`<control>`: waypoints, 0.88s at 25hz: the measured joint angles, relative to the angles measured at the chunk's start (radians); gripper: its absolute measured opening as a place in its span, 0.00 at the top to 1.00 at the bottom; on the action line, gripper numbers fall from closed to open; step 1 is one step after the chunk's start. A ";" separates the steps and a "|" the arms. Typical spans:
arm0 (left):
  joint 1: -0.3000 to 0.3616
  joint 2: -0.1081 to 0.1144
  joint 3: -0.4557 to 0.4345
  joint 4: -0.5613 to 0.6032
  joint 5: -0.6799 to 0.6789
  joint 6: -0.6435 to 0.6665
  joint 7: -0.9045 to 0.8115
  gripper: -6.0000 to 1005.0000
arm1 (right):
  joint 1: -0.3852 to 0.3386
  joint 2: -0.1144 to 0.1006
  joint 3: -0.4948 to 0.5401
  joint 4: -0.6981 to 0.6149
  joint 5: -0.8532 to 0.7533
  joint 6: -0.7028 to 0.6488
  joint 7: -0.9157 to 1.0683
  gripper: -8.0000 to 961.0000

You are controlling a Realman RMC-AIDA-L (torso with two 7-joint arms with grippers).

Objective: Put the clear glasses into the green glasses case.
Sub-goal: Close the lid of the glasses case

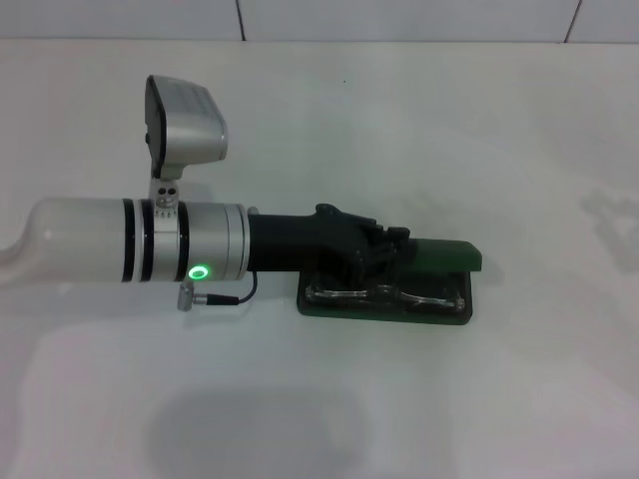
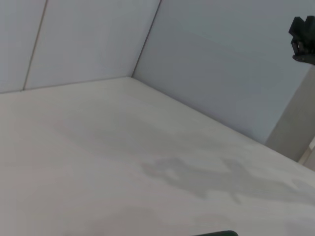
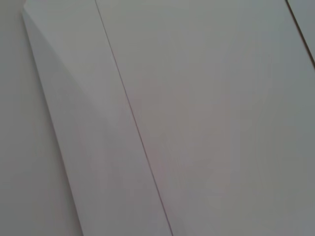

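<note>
In the centre-right of the head view, slightly below the middle, the case (image 1: 394, 299) lies open on the desk (image 1: 479, 130), a dark green oblong shell with rounded corners, its long side running across the frame. Its lid (image 1: 444, 254) stands up along the far edge as a brighter green strip. Inside the tray lie the glasses (image 1: 404, 295), colourless and see-through, showing only as pale curved glints of rim and thin arms against the dark lining.

The left pincer (image 1: 374, 261) reaches in from the left of the frame and sits over the left half of the tray, black and blocky; its tips are lost against the dark case, so whether they are apart, together or holding the glasses cannot be told. Behind it the arm is a smooth white and silver cylinder with black bands and a glowing green ring light (image 1: 200, 271), a thin black cable (image 1: 235, 293) looping below, and a silver camera housing (image 1: 185, 125) standing up above it.

The desk is a plain matte off-white surface with faint soft shadows.

The left wrist view shows only bare desk meeting a pale panelled wall (image 2: 88, 39), a sliver of dark green at the bottom edge, and the black right pincer at upper right. The right wrist view shows only pale panels with thin seams; the right pincer appears only in the left wrist view.
</note>
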 joint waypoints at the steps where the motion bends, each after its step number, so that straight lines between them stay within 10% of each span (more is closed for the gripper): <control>1: 0.003 0.000 0.004 0.000 0.000 0.000 0.000 0.83 | 0.000 0.000 0.000 0.000 0.000 0.000 0.000 0.79; 22: 0.088 0.001 0.025 0.001 -0.049 0.102 0.102 0.80 | 0.023 -0.004 0.007 0.000 -0.001 0.008 0.002 0.76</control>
